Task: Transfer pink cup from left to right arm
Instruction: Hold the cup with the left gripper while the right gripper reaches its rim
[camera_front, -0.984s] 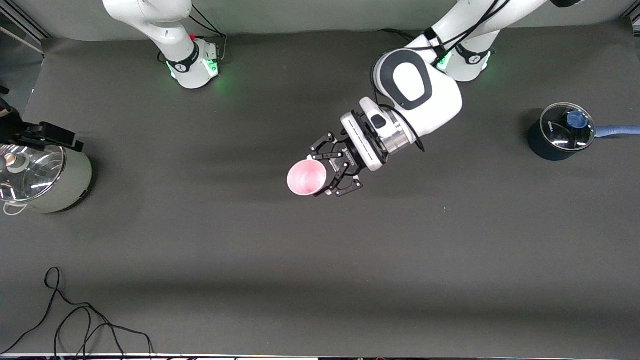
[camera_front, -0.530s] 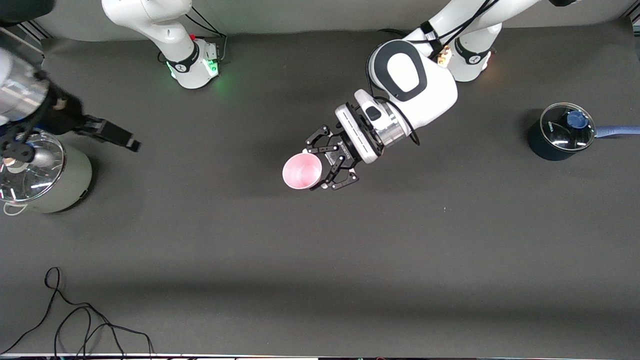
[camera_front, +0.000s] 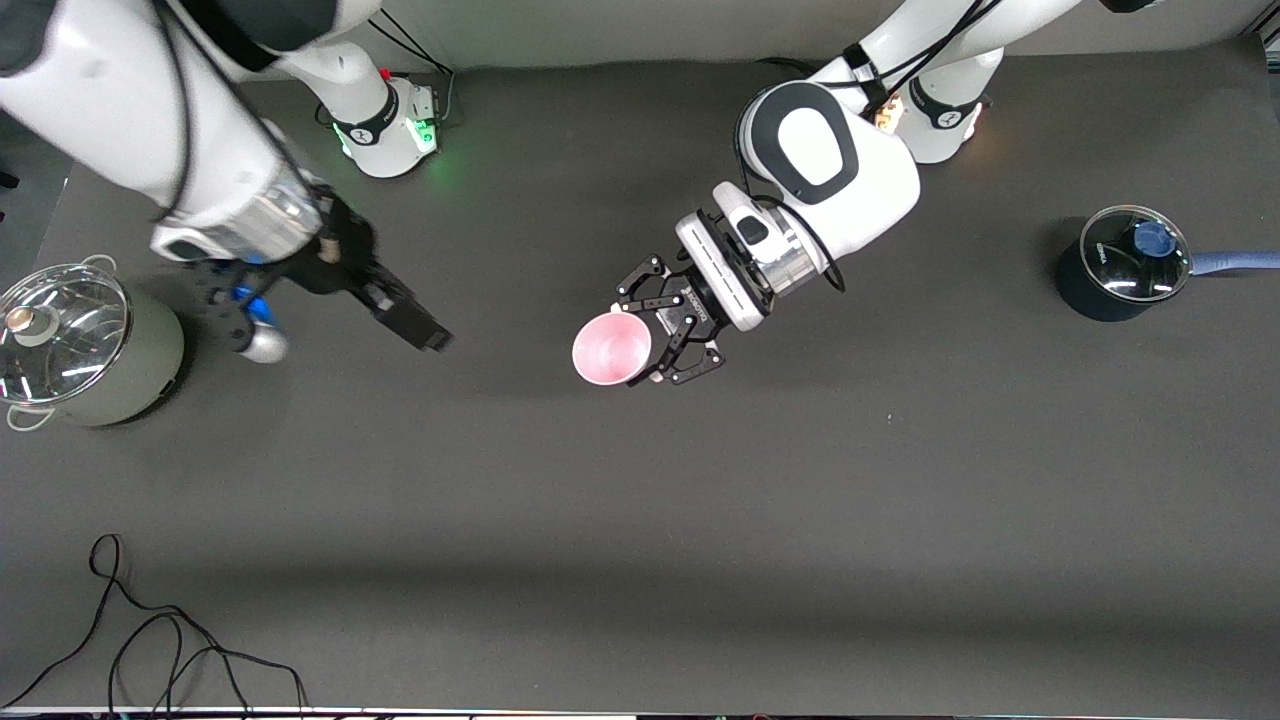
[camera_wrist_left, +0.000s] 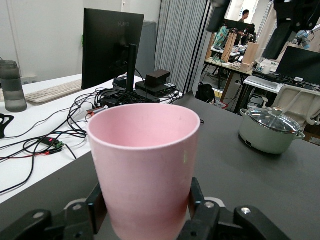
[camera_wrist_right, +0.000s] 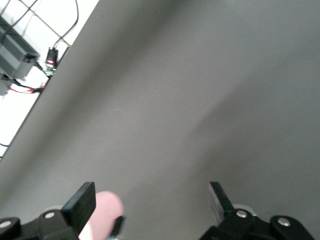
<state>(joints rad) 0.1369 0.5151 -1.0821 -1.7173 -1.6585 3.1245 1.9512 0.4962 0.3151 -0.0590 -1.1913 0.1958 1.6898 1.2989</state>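
Cup: small pale-pink tapered plastic cup (camera_front: 612, 349), probably light, thin-walled, smooth; grasp mid-wall.
Left gripper (camera_front: 655, 340): clamps cup base.
Right gripper (camera_wrist_right: 150, 205): spread, at cup's 9 o'clock.

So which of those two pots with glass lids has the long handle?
The dark pot at the left arm's end of the table: a blue handle sticks out sideways. The pale green pot at the right arm's end has only small loop handles.

We were in a robotics lab set in an open office: two fixed arms over a dark worktop (camera_front: 640, 520), and in the left wrist view a monitor (camera_wrist_left: 111, 50), keyboard (camera_wrist_left: 52, 91), tangled cables (camera_wrist_left: 55, 131) and more desks (camera_wrist_left: 235, 60) upper right.
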